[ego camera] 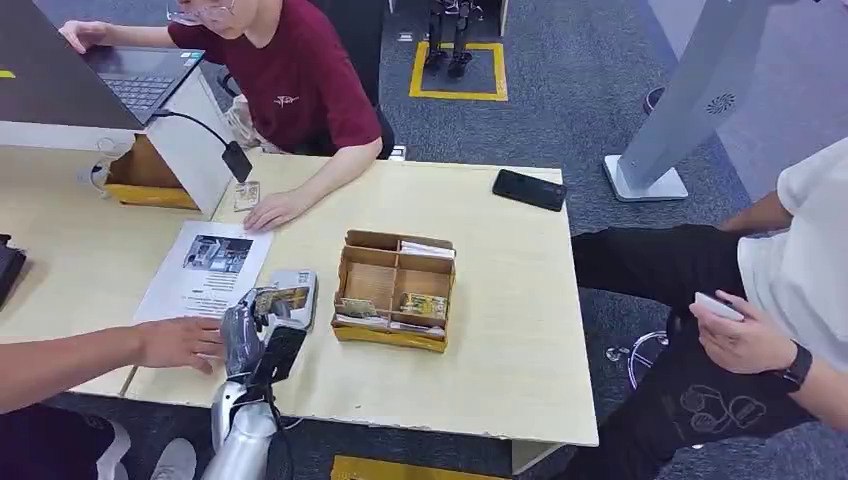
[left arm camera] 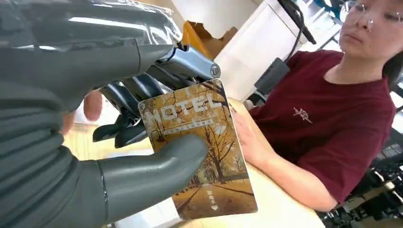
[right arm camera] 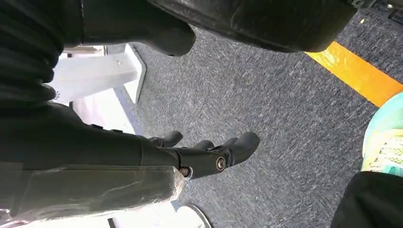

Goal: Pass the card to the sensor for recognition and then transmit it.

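Card (left arm camera: 204, 152) gripped by left hand (ego camera: 250, 335).
It hovers beside the cardboard organizer (ego camera: 395, 290); right hand (right arm camera: 209, 154) hangs empty, fingers apart.

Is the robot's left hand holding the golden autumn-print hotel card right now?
Yes, the left hand pinches the hotel card between thumb and fingers.

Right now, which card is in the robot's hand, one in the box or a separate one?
A separate one: the HOTEL card with the autumn-tree print, pinched in the left hand. Other cards lie in the cardboard box.
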Controlling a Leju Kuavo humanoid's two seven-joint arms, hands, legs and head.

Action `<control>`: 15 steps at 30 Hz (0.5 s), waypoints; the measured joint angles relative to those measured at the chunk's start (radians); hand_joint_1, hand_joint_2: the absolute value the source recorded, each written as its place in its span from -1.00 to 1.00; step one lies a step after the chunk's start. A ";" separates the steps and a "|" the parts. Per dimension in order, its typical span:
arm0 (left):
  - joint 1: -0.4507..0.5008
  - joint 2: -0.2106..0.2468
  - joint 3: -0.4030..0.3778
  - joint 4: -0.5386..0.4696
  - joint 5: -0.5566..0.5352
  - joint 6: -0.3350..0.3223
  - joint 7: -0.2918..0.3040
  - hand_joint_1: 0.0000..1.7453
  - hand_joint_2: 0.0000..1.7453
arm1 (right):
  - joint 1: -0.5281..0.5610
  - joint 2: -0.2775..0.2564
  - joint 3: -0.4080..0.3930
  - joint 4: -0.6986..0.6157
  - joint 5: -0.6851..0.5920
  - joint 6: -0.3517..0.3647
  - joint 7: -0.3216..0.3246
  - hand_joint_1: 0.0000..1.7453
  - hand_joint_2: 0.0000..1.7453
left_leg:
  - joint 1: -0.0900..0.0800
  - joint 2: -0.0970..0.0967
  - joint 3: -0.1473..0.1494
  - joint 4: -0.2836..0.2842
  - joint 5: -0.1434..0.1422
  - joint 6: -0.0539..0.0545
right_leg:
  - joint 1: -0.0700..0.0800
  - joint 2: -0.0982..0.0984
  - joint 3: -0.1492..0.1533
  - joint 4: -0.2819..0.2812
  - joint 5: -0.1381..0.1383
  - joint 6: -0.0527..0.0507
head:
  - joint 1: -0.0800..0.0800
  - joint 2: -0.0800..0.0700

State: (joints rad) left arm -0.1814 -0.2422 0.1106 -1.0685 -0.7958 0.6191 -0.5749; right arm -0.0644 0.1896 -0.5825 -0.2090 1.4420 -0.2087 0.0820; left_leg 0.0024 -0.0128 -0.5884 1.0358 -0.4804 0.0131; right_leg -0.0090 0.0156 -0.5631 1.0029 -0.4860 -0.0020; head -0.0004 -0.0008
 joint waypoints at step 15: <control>-0.075 0.002 0.000 0.113 -0.008 0.022 0.037 1.00 1.00 | -0.001 0.000 0.000 0.000 0.021 0.005 -0.001 -1.00 1.00 | 0.000 0.000 0.000 0.000 0.000 0.000 | 0.000 0.000 0.000 0.000 0.000 0.000 | 0.000 0.000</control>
State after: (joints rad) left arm -0.2560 -0.2407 0.1110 -0.9560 -0.8033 0.6412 -0.5380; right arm -0.0653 0.1896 -0.5825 -0.2090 1.4626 -0.2037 0.0809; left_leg 0.0024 -0.0130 -0.5885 1.0358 -0.4804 0.0131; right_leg -0.0090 0.0153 -0.5630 1.0029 -0.4859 -0.0019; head -0.0004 -0.0008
